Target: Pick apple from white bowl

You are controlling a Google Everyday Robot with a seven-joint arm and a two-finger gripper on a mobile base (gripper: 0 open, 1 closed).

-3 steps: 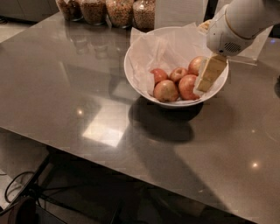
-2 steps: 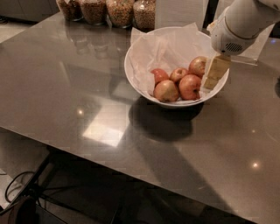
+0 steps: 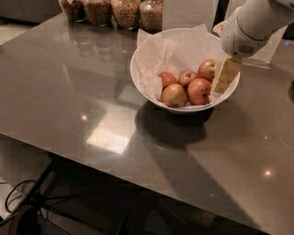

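gripper (image 3: 222, 85) hangs tip-down at the bowl's (image 3: 138, 69) right inner wall; i cannot tell whether it is spread or closed. i count one bowl, five apples and four jars (image 3: 115, 11), the jars far up-left of the tip on the table (image 3: 69, 101). the apple (image 3: 200, 91) lies just left of the tip, touching a paler apple (image 3: 174, 95) farther left. crumpled paper (image 3: 161, 53) lines the bowl. since a second ago the gripper has slid right, off the apples toward the rim; the fruit hasn't moved.
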